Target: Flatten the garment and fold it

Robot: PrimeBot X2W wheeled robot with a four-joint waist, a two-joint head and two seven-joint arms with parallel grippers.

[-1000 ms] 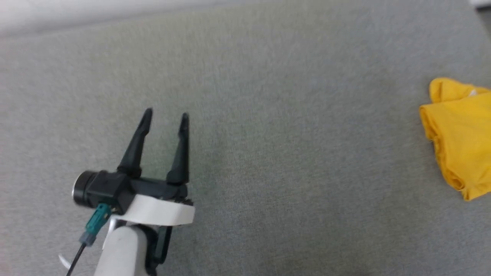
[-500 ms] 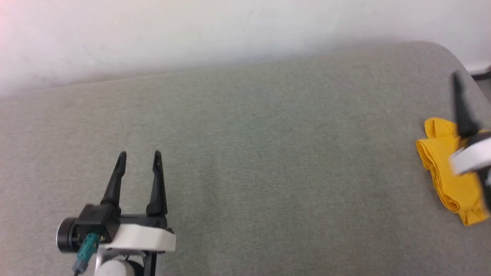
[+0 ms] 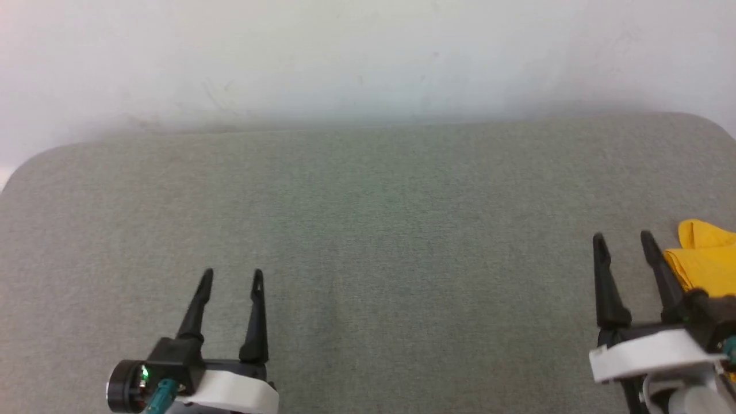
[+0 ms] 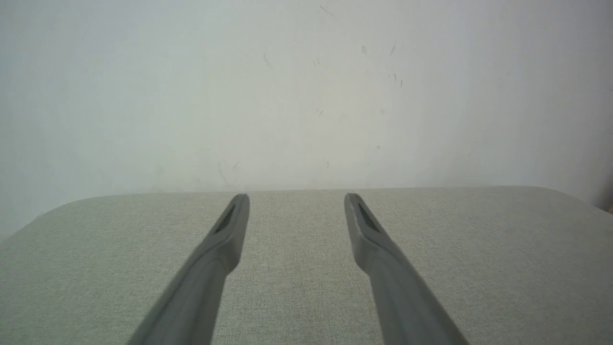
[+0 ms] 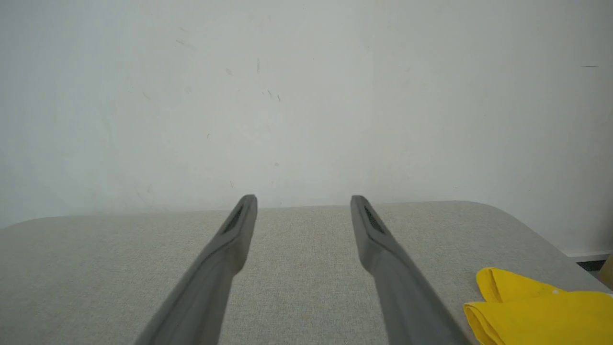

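Garment [image 3: 704, 261] lies folded up, bright yellow, at the right edge of the grey cloth top [image 3: 368, 230]. Your right gripper [image 3: 622, 238] is just beside it, 2 fingers spread wide, holding nothing. Your left gripper [image 3: 232, 274] is well apart from it, also spread wide and empty.
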